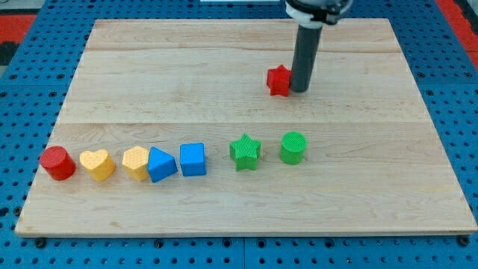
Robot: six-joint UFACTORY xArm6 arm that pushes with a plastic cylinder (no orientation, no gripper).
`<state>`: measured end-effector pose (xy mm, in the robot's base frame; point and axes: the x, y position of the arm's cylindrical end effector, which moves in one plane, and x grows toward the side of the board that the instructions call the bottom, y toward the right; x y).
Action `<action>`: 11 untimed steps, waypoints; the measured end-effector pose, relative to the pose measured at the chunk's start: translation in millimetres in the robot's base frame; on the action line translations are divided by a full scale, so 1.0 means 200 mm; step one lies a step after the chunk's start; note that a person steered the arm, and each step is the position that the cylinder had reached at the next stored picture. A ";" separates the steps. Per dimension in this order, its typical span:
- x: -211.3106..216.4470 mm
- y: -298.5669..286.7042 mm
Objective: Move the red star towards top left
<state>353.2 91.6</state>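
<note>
The red star [278, 80] lies on the wooden board [149, 82], right of centre in the upper half of the view. My tip [299, 90] stands right against the star's right side, apparently touching it. The dark rod rises from there to the view's top edge.
A row of blocks runs across the lower part of the board: red cylinder [57, 163], yellow heart [98, 164], yellow block [135, 162], blue triangle [161, 164], blue cube [193, 159], green star [245, 152], green cylinder [293, 147]. A blue pegboard surrounds the board.
</note>
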 end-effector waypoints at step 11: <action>-0.43 -1.22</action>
